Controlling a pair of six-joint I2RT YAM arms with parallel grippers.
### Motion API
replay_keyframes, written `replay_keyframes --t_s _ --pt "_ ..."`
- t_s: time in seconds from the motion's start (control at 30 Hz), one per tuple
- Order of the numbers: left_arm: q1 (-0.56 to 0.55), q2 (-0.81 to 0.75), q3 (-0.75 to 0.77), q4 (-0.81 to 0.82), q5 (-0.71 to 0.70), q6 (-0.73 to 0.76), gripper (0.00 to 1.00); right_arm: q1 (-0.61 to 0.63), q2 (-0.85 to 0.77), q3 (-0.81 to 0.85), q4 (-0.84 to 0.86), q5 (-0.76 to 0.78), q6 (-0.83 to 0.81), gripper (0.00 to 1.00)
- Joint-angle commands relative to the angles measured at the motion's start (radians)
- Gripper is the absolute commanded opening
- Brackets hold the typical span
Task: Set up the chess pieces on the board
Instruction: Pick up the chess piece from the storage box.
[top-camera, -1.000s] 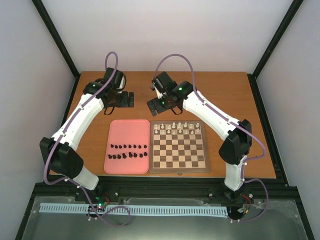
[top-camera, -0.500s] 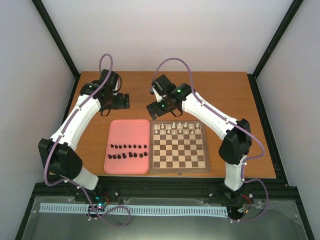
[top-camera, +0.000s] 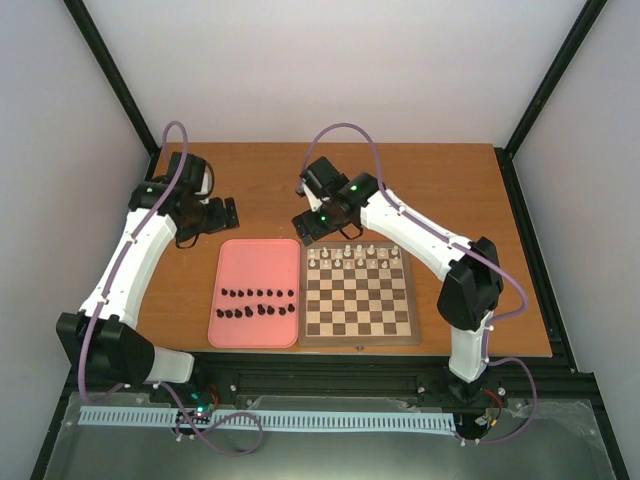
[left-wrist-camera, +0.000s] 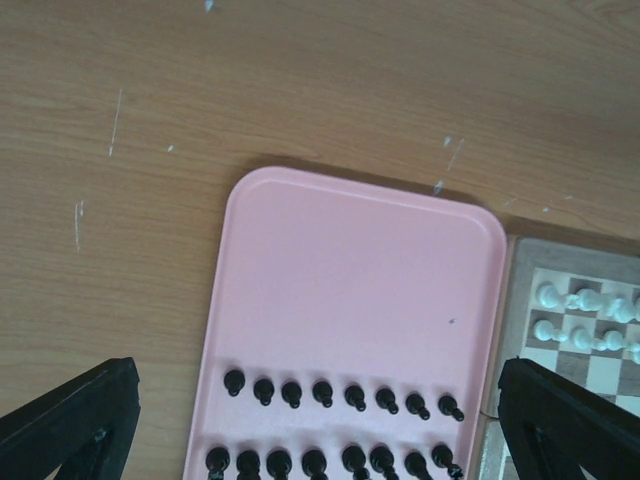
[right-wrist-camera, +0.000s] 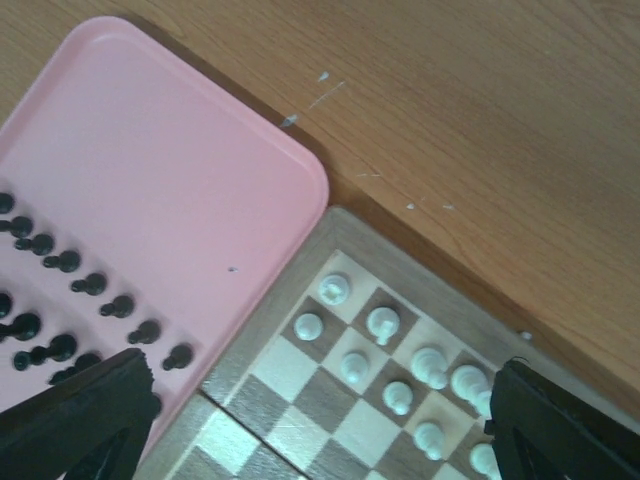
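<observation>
Several tiny black chess pieces (top-camera: 258, 302) stand in two rows on the near half of a pink tray (top-camera: 256, 262). The wooden board (top-camera: 358, 310) lies right of the tray, touching it. My left gripper (top-camera: 228, 214) hovers open over the table beyond the tray's far left corner. In the left wrist view the black pieces (left-wrist-camera: 340, 395) lie between its spread fingers (left-wrist-camera: 75, 420). My right gripper (top-camera: 305, 226) hangs open above the board's far left corner. The right wrist view shows the board (right-wrist-camera: 286, 376), the tray (right-wrist-camera: 150, 160) and the black pieces (right-wrist-camera: 90, 284). Neither gripper holds anything.
White pieces (top-camera: 355, 254) fill the board's two far rows, and in the right wrist view the white pieces (right-wrist-camera: 383, 322) sit between the right fingers. Bare wooden tabletop (top-camera: 440, 180) runs behind and right of the board. Black frame posts (top-camera: 545, 90) flank the table.
The left arm has swung left and a little nearer, carrying its open gripper away from the table's middle. The right gripper has dropped slightly toward the board's far left corner.
</observation>
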Motion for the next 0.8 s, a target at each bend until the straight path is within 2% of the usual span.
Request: replay_keyframes --t_s 0.0,0.1,0.27,0.33,0.43,0.77 --pt "0.051 -0.014 -0.045 -0.009 0.046 0.035 1.0 0.079 -0.002 0.041 0.02 0.003 0.035 0.87" --pt "0.095 -0.02 -0.061 0.004 0.102 0.031 1.0 0.144 0.039 0.07 0.007 -0.033 0.054 0.76" --pt "0.14 -0.021 -0.117 0.036 0.091 0.027 1.0 0.241 0.094 0.063 0.02 -0.088 0.064 0.62" --pt "0.147 -0.023 -0.139 0.053 0.118 0.014 1.0 0.261 0.118 0.062 0.017 -0.101 0.07 0.52" --pt "0.148 -0.016 -0.161 0.078 0.169 0.008 1.0 0.267 0.139 0.039 0.004 -0.105 0.089 0.32" --pt "0.149 0.005 -0.152 0.094 0.23 0.007 1.0 0.266 0.165 -0.05 0.019 -0.096 0.137 0.26"
